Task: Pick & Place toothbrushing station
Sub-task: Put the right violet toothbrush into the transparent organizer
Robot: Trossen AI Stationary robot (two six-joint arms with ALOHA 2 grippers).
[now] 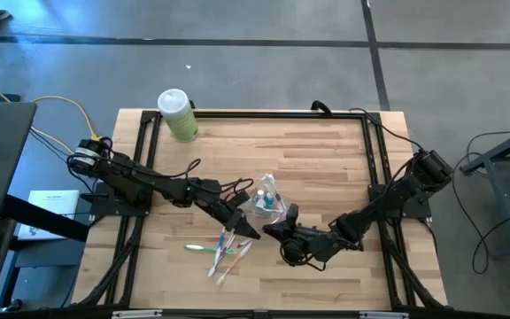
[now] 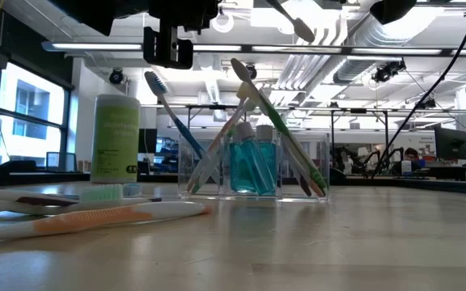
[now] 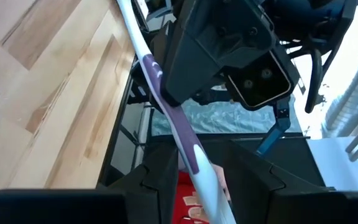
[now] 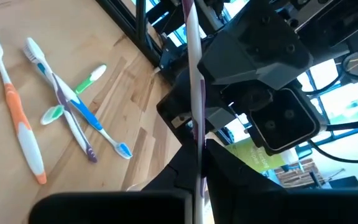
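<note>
My right fingers (image 4: 229, 177) are clenched on a purple-and-white toothbrush (image 4: 194, 93) at the centre of the frame. My left fingers (image 3: 160, 183) are open around the same one. Loose toothbrushes (image 1: 224, 252) lie on the table (image 1: 326, 159) at lower centre. Above them the cup (image 1: 266, 202) holds brushes and teal tubes (image 2: 253, 166). A green bottle (image 1: 177, 113) stands upper left.

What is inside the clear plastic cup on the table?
The clear cup holds teal white-capped tubes and several leaning toothbrushes. The tubes overlap, so their exact number and the cup's bottom cannot be seen.
</note>
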